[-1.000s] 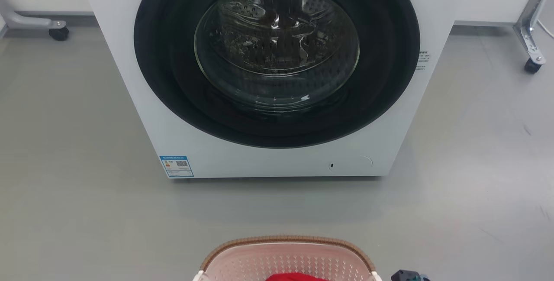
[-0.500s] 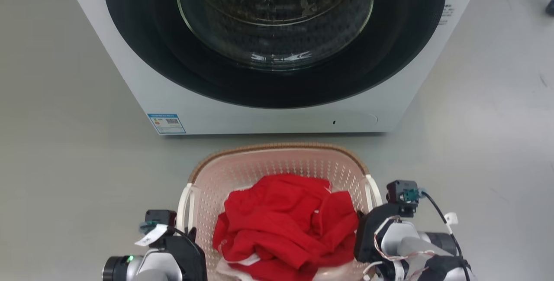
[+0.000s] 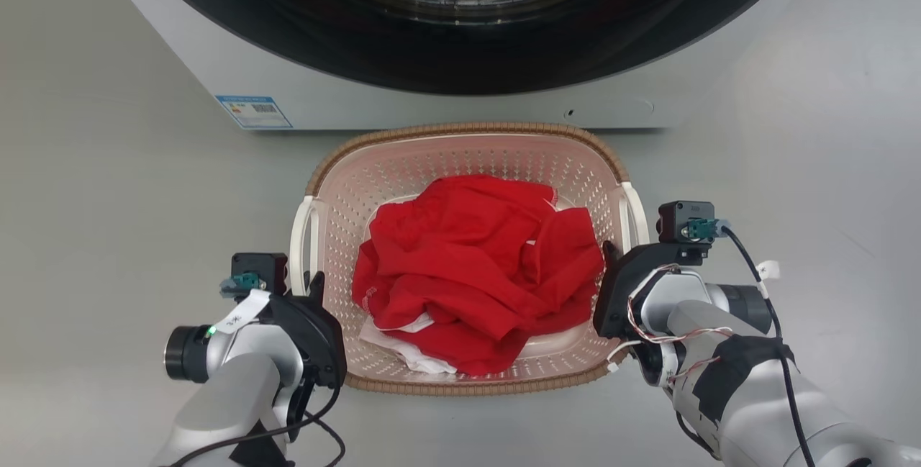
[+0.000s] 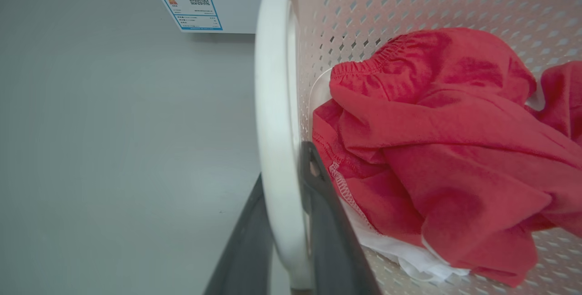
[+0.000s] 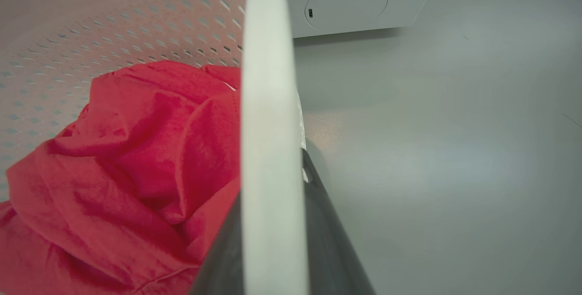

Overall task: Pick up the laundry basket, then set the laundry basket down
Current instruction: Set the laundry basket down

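One laundry basket (image 3: 468, 129) sits just before the washing machine (image 3: 432, 103), on or just off the floor (image 3: 108, 201); I cannot tell which. Its plastic looks stiff but light, and the load is small: one red garment (image 3: 475, 265) over one white cloth (image 3: 403, 348). Its two white handles are the sound holds: the left gripper (image 4: 284, 172) is clamped round the left handle (image 3: 302, 229), the right gripper (image 5: 271, 181) round the right handle (image 3: 633, 211).
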